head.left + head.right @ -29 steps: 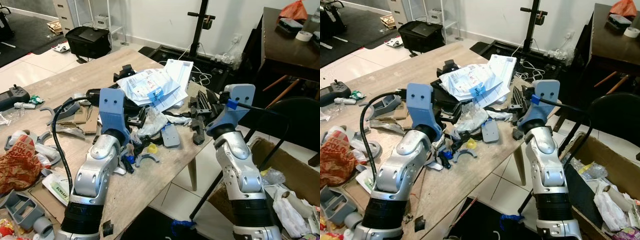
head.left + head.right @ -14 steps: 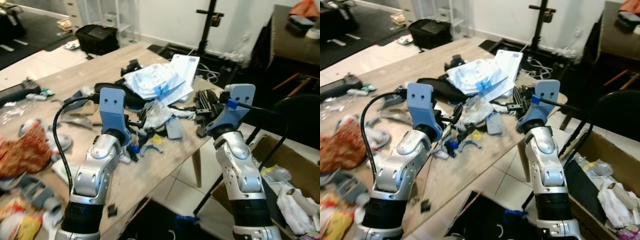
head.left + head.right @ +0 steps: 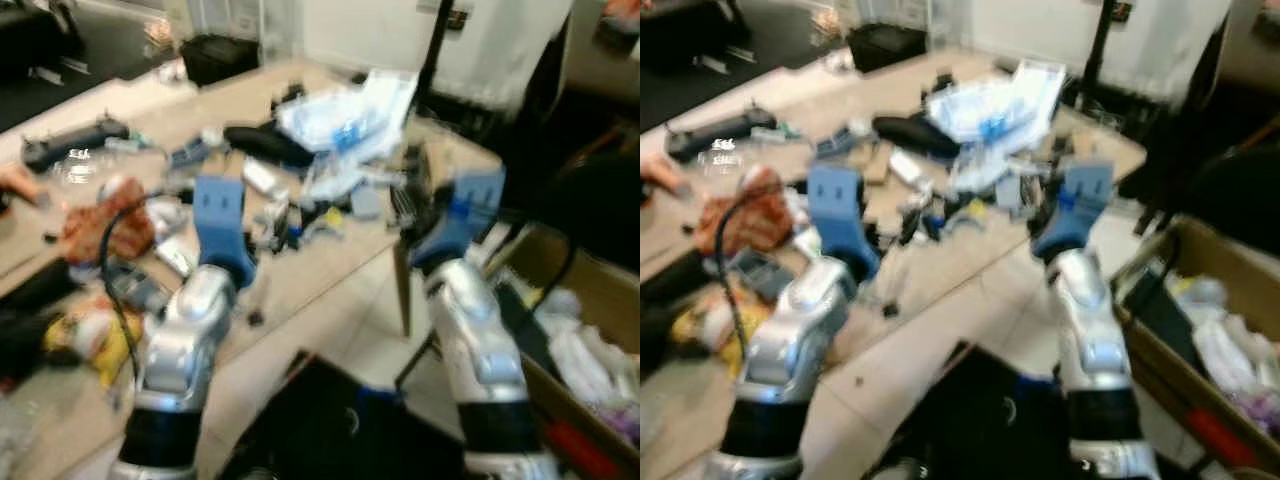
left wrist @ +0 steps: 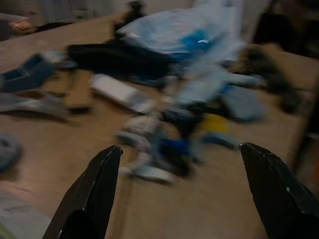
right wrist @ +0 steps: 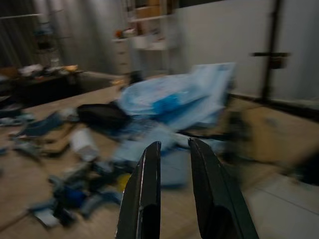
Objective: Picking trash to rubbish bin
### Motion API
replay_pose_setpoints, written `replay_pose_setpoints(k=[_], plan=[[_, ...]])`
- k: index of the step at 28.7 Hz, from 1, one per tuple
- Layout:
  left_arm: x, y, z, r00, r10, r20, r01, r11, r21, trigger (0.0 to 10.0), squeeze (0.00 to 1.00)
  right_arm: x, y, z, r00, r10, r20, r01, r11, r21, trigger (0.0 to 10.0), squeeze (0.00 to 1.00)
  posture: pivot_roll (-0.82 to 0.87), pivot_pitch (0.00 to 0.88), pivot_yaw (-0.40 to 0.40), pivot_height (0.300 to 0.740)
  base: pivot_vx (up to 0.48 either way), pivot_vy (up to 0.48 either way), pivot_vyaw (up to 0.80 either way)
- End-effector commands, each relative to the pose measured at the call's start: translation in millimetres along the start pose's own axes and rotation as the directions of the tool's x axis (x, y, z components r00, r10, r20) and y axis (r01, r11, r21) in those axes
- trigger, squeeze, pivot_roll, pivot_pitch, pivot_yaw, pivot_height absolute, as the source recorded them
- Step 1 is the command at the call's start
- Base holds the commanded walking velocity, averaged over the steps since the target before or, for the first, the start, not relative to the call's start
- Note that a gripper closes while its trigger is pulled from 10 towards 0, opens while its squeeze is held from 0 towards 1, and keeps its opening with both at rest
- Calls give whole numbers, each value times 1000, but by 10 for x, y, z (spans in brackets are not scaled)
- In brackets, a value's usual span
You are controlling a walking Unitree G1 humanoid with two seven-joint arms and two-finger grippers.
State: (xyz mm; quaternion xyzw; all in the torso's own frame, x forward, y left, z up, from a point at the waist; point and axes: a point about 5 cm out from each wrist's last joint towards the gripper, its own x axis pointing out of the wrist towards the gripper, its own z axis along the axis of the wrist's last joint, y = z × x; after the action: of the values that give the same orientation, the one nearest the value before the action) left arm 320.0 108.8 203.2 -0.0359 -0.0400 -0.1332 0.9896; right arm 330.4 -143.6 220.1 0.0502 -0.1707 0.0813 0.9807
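blurred scattered trash (image 3: 300, 215), wooden table (image 3: 300, 290)

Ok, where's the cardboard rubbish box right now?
The cardboard box sits on the floor on the robot's right, beside the right arm and just past the wooden table edge.

A wooden table (image 3: 300, 280) carries scattered litter: white-blue plastic bags (image 3: 345, 115), a red wrapper (image 3: 100, 215), grey parts.

Heavy motion blur throughout; head views bright, wrist views dim.
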Motion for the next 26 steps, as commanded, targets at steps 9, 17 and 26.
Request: replay_pose_setpoints(k=[9,17,26], plan=[[0,-50,-40,998,-49,-45,52,996,68,10000,0,-23,5,-17,1000,-5,-5,5,1000,12,10000,0,36,128,17,740,0,-107,0],[15,-21,-87,997,-18,-80,20,999,25,10000,0,-36,8,-22,1000,-9,-6,9,1000,12,10000,0,33,129,22,740,0,-300,0],[5,-10,-103,996,-20,-84,24,998,53,10000,0,-51,13,-30,1000,-5,-11,5,1000,15,10000,0,32,119,25,740,0,0,0]])
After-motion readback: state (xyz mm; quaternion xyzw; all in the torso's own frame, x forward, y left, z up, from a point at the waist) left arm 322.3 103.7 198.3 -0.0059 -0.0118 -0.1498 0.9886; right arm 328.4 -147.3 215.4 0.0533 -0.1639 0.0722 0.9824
